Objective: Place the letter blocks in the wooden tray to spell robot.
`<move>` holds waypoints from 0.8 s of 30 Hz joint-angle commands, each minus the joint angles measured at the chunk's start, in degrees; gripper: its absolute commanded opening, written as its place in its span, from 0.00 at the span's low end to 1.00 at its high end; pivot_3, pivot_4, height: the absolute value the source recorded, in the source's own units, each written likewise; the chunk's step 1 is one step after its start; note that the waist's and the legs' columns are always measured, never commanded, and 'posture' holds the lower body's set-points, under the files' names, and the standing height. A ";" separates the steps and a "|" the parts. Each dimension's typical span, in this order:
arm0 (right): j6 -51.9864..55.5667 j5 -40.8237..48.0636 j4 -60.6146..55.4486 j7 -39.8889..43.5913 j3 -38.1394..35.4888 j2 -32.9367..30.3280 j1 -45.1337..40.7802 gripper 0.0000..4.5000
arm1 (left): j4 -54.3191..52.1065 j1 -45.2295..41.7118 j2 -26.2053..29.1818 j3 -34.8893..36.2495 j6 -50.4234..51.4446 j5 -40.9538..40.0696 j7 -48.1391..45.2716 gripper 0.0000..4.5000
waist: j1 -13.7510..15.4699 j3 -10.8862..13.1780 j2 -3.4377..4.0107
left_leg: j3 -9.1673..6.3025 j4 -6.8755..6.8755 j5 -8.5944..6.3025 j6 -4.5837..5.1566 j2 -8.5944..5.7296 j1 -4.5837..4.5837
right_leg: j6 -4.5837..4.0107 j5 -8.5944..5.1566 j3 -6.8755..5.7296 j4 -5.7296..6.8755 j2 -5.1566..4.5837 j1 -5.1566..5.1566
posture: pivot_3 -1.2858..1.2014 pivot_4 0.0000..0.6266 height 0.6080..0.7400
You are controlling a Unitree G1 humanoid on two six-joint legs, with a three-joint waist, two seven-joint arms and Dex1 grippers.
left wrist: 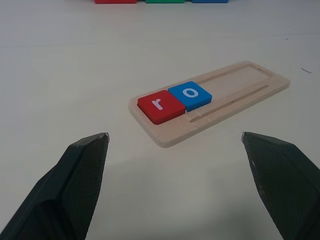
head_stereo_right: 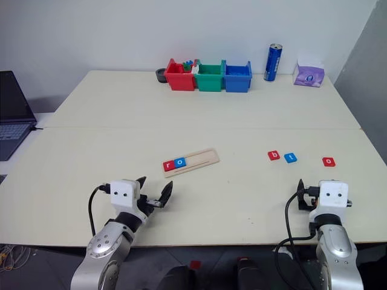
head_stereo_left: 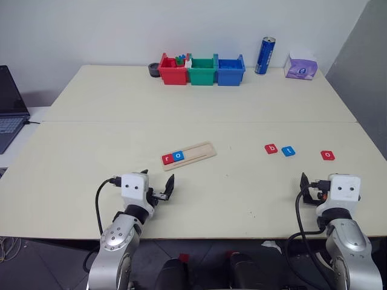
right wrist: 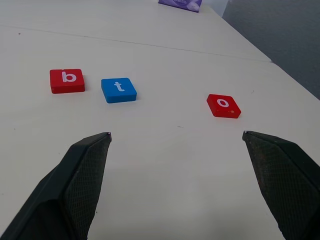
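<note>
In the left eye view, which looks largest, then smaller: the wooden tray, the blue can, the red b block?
1. wooden tray
2. blue can, though it stands farther away
3. red b block

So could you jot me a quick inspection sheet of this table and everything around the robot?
Surface: pale table, a seam across its middle.
Job's things: wooden tray holds red r and blue o at one end; red b, blue t and red o lie loose on the table.
Clutter: red bin, green bin, blue bin, blue can, purple tissue pack at the far edge.
Grippers: left gripper and right gripper both open, holding nothing.
Cables: black cables at each wrist.
Surroundings: laptop at the side, white wall.
</note>
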 commanded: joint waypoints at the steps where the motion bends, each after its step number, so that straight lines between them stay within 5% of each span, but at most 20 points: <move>1: -0.68 -0.23 -0.77 0.22 -0.45 -0.41 -0.52 0.99 | -0.88 -0.26 -0.35 -0.63 -1.26 0.75 0.58 1.00 | 0.00 0.00 0.00 | 0.00 0.00 0.00 0.00 0.00 0.00 | 0.00 0.00 0.00 0.00 0.00 0.00 | 0.52 0.24 1.00; 24: -0.85 -0.47 -0.98 0.34 -0.48 -0.75 -0.36 0.99 | 0.44 -1.80 -0.63 -0.83 -2.69 0.80 -0.64 1.00 | 0.00 0.00 0.00 | 0.00 0.00 0.00 0.00 0.00 0.00 | 0.00 0.00 0.00 0.00 0.00 0.00 | 0.52 0.24 1.00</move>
